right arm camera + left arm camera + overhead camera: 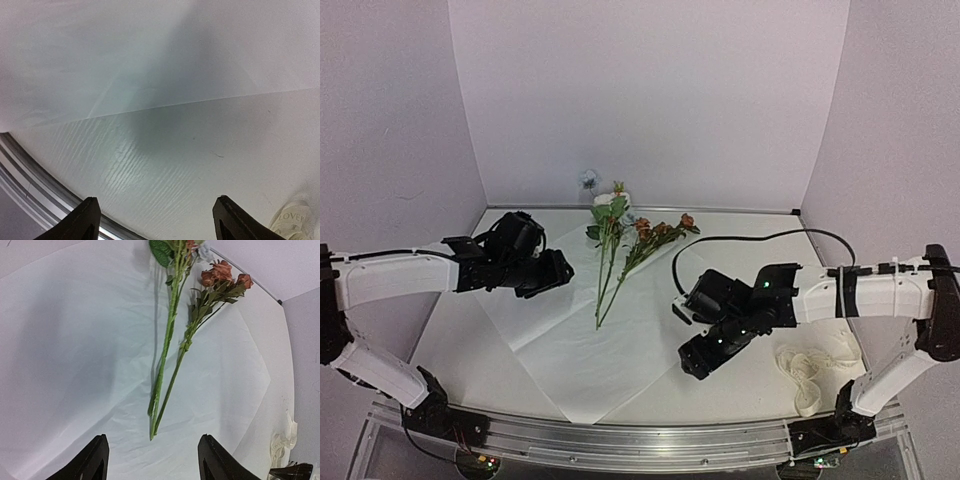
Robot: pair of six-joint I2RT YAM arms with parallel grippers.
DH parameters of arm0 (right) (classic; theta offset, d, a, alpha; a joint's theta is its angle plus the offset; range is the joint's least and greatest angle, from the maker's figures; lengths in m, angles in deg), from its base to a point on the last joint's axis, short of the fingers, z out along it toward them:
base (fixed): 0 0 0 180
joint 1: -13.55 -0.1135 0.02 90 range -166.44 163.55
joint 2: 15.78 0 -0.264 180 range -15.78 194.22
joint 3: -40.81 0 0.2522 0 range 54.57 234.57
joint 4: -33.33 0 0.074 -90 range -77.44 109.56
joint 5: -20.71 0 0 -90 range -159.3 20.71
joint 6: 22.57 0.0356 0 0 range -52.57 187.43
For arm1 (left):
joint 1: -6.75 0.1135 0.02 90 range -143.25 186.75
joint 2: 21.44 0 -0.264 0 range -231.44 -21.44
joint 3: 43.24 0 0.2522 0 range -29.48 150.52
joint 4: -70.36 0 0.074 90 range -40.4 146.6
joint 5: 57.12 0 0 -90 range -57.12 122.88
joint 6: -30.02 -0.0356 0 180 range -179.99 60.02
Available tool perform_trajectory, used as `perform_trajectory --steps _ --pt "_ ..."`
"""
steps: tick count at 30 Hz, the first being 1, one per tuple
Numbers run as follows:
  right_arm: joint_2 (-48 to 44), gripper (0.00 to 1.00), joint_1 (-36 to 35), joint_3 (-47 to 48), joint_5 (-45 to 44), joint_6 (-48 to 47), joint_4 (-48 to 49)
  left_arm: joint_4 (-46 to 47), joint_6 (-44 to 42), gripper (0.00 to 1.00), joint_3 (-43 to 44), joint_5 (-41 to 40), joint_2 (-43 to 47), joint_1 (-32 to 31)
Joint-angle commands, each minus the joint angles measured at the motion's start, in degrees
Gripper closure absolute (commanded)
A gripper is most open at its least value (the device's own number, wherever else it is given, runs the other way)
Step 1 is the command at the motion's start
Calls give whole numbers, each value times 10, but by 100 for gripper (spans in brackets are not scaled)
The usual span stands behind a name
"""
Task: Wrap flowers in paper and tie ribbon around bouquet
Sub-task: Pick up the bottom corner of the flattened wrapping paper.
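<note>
The flowers [620, 250] lie on the paper [590, 360] with the blooms toward the back wall and the thin green stems [167, 365] pointing at me. Rust-orange blooms [220, 272] sit at the right of the bunch. My left gripper [560, 270] hovers left of the stems, open and holding nothing; in the left wrist view the stem ends lie just ahead of the left gripper [153, 437]. My right gripper [692, 362] is open and empty over the paper's right edge [150, 60] and the bare table [200, 160]. The ribbon [810, 375] lies heaped right of it.
The ribbon's lettered end [292, 217] shows at the lower right of the right wrist view. The table's metal front rail [30, 185] runs close below the right gripper. A black cable [750, 240] loops over the table at the back right. White walls enclose three sides.
</note>
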Motion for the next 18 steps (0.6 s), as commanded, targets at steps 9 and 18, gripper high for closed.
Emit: perform_trajectory --steps 9,18 --pt "179 18 -225 88 -243 -328 105 -110 75 35 -58 -59 193 6" --pt "259 18 -265 142 -301 -389 163 -140 70 35 -44 -75 213 9"
